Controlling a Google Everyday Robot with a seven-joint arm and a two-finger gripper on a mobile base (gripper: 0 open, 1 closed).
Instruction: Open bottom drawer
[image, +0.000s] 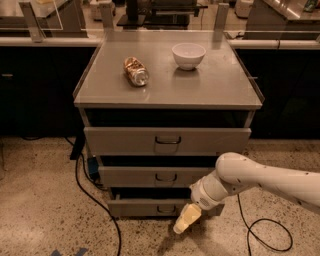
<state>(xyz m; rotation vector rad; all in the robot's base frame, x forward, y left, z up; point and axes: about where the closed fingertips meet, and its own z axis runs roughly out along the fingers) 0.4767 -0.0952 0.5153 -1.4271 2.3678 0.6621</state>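
Note:
The grey cabinet has three drawers. The bottom drawer (145, 206) is the lowest and shortest front, with a small dark loop handle (166, 209). It sits near the floor, roughly flush under the middle drawer (150, 176). My white arm comes in from the right. My gripper (184, 220) with cream-coloured fingers points down-left, just right of and slightly below the bottom drawer's handle, in front of the drawer front. It holds nothing that I can see.
The top drawer (167, 140) is the tallest front. On the cabinet top lie a crushed can (136, 71) and a white bowl (188, 55). Black cables (95, 200) run over the speckled floor left of the cabinet, and another cable (265, 235) at the right.

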